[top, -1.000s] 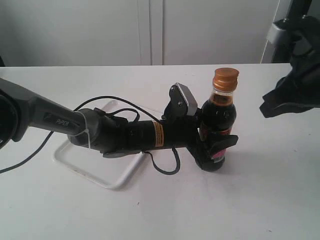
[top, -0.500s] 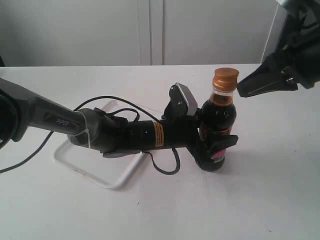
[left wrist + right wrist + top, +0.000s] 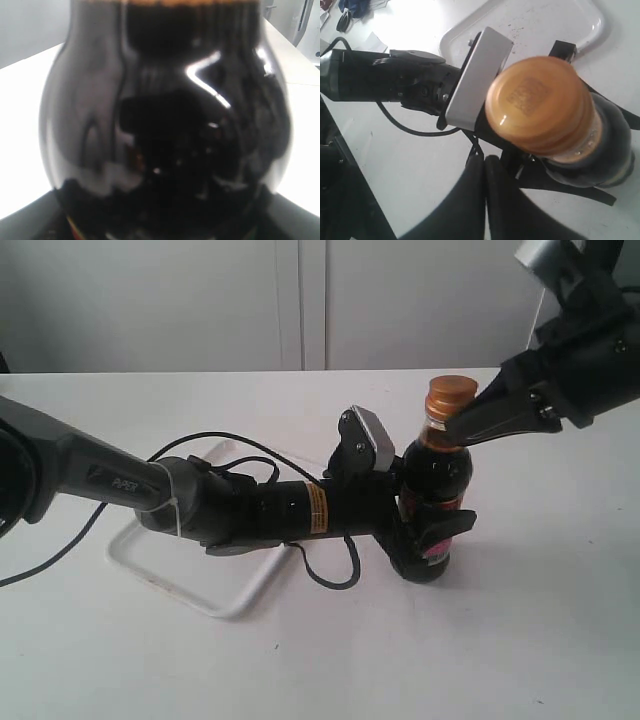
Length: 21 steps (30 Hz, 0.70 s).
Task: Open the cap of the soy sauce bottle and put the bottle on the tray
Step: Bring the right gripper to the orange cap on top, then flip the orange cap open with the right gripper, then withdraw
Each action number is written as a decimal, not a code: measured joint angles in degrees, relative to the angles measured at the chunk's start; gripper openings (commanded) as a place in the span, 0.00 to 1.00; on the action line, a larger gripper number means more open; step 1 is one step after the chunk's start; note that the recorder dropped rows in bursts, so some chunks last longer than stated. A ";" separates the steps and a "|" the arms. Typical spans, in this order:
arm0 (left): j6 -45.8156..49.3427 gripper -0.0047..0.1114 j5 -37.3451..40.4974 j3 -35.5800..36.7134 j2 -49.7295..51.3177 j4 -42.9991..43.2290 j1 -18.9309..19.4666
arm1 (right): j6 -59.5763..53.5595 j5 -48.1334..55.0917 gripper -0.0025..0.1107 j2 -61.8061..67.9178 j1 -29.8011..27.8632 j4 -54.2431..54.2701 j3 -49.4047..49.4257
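The soy sauce bottle (image 3: 437, 475) stands upright on the white table, dark liquid up to its neck, and it fills the left wrist view (image 3: 165, 125). My left gripper (image 3: 428, 530) is shut on its lower body from the left. The golden-orange cap (image 3: 451, 398) is closed on top, and it looks round from above (image 3: 537, 102). My right gripper (image 3: 452, 428) comes in from the right, shut with its fingers (image 3: 495, 180) pressed together, the tips at the cap's lower edge. The white tray (image 3: 225, 585) lies left of the bottle, partly under the left arm.
The left arm (image 3: 200, 502) and its black cable (image 3: 330, 575) stretch across the tray (image 3: 530, 25). White cabinet doors (image 3: 300, 300) stand behind the table. Dark objects (image 3: 345, 17) lie at the table's edge in the right wrist view.
My right gripper has come slightly up and leftward from the right until its tips reach the cap. The left gripper and bottle have not moved.
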 measured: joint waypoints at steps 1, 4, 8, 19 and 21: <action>0.00 0.04 0.00 0.00 0.00 0.00 0.00 | 0.00 -0.12 0.02 0.00 0.00 0.00 0.00; 0.00 0.04 0.00 0.00 0.00 0.00 0.00 | 0.00 -1.40 0.02 0.00 0.24 0.05 0.00; 0.00 0.04 0.10 0.00 0.00 0.00 0.00 | 0.00 -3.23 0.02 0.00 0.24 0.15 0.00; -0.83 0.04 0.44 -0.13 0.00 -0.78 0.00 | 0.00 -5.52 0.02 0.00 0.24 0.84 0.00; -0.99 0.04 0.54 -0.13 0.00 -0.78 0.00 | 0.00 -5.75 0.02 0.00 0.32 0.84 0.00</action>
